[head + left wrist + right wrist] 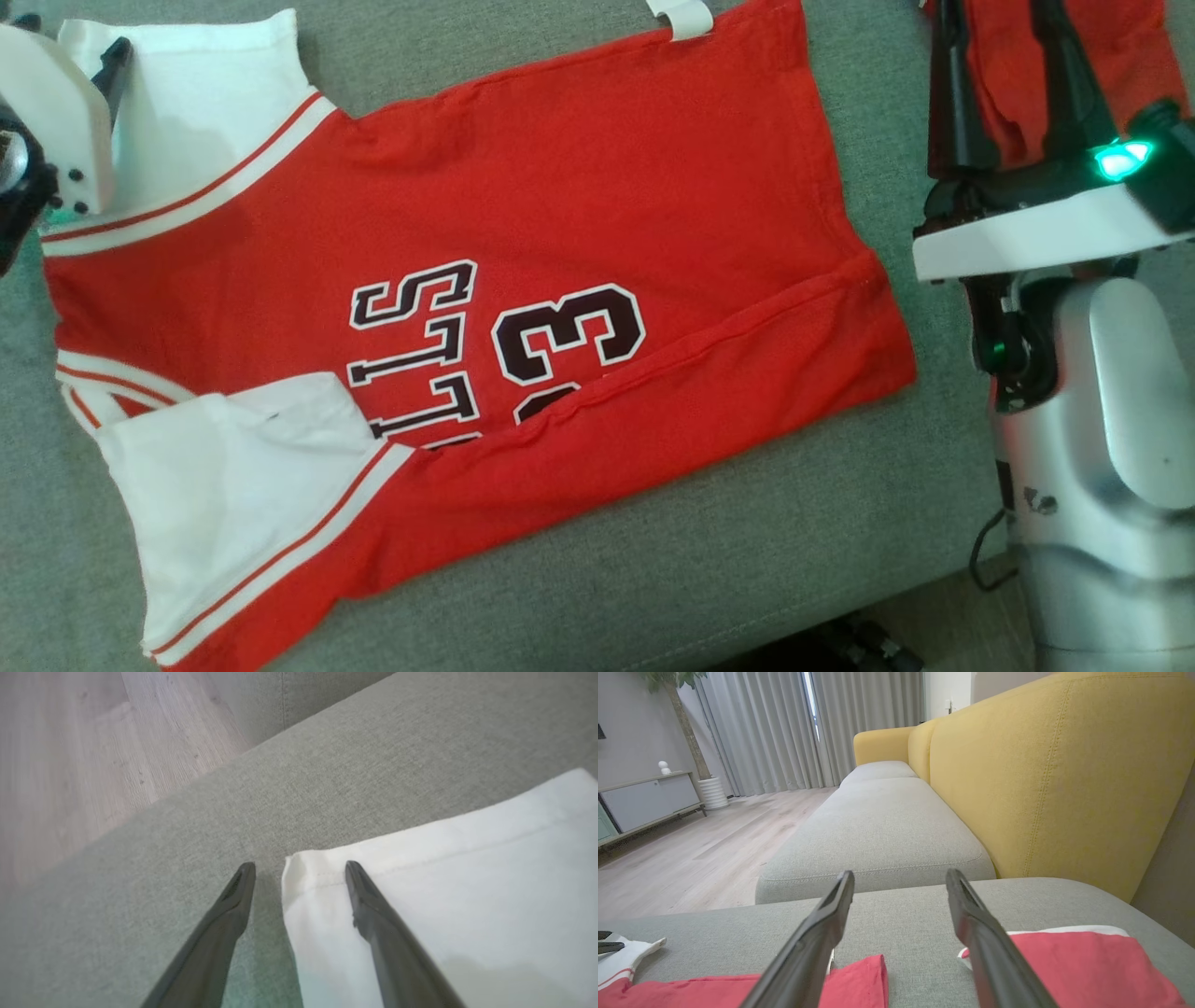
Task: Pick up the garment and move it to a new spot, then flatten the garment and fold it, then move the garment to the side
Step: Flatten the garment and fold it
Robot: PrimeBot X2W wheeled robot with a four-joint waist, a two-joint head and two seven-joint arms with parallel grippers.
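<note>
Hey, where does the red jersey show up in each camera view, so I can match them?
Head view: the red jersey lies spread across the middle.
Left wrist view: its white sleeve sits at lower right.
Right wrist view: the red jersey runs along the bottom left edge.
Shared landmark: the grey cushion beneath it.

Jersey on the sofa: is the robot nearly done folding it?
Not yet. Done: the jersey lies spread on the grey cushion, one long edge already turned over the lettering. In hand: the left end effector is open by the white sleeve; the right end effector is open too, holding nothing. Left: more folds, then moving it aside.
</note>
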